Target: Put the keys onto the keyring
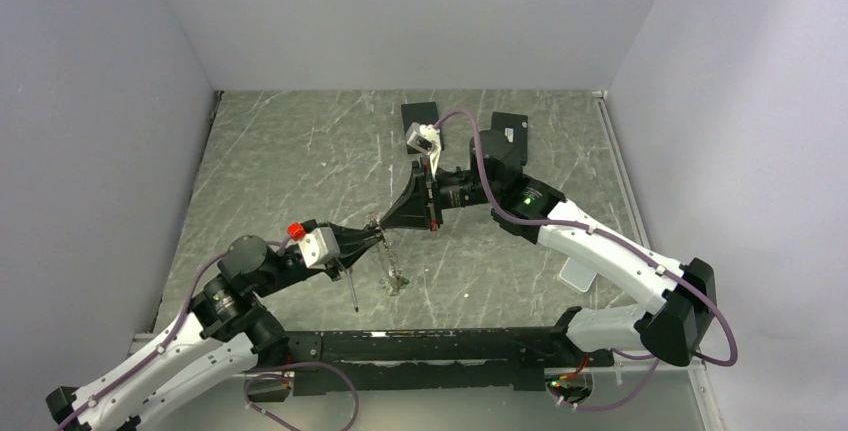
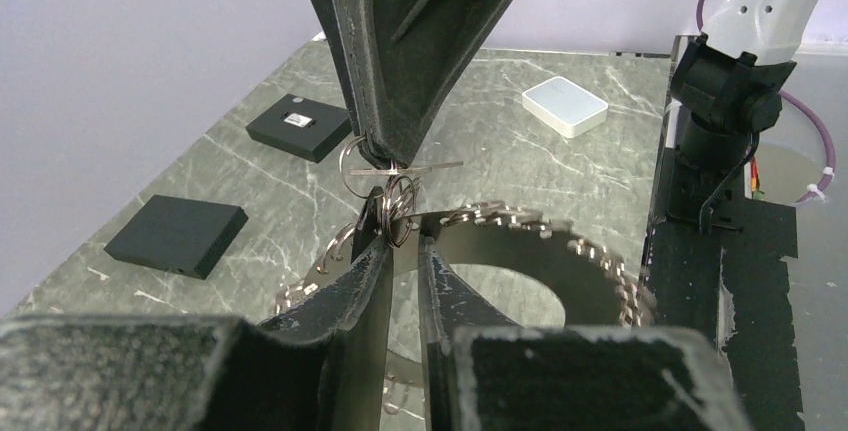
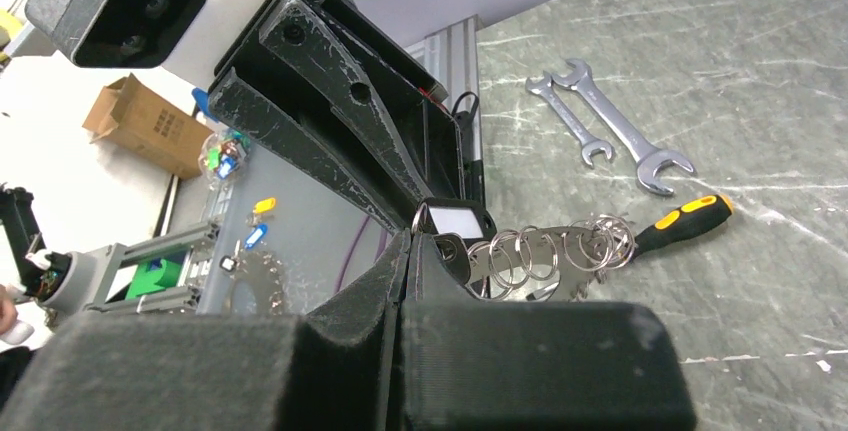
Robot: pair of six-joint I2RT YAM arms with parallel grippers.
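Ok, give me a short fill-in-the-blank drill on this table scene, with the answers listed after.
1. Beside the screwdriver lie two silver ____.
2. The screwdriver's handle is black and ____.
3. The jaws of the right gripper are ____ on a small ring.
4. The flat box near the right arm's base is ____ in colour.
Missing words: wrenches; yellow; shut; white.
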